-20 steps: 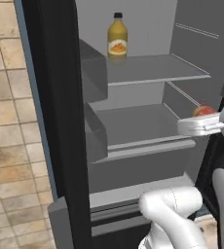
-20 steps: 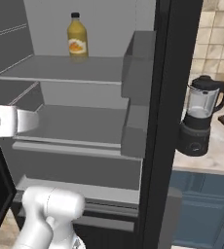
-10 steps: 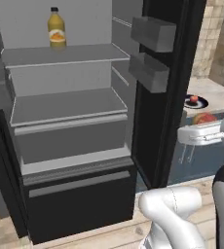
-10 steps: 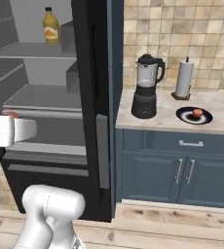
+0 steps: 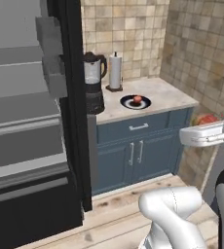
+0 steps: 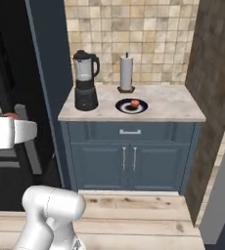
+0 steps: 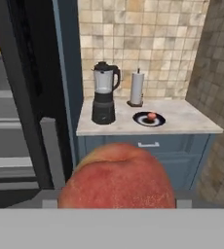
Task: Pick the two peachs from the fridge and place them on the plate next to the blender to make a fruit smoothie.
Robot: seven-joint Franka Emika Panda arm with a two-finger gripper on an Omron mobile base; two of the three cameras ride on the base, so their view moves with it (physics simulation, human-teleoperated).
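Red-orange and close against your camera, the second peach (image 7: 118, 176) sits gripped in your hand (image 5: 201, 134), while the plate (image 7: 148, 120) with the first peach (image 7: 152, 115) lies well ahead on the surface (image 7: 192, 121), right of the blender (image 7: 104, 93).

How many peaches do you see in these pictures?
2. One peach lies on the plate beside the blender; the other peach is held in the hand. No others visible.

One peach (image 5: 138, 99) sits on the plate (image 5: 127, 103) beside the blender (image 5: 93, 82) — fridge (image 5: 31, 141) open at left.
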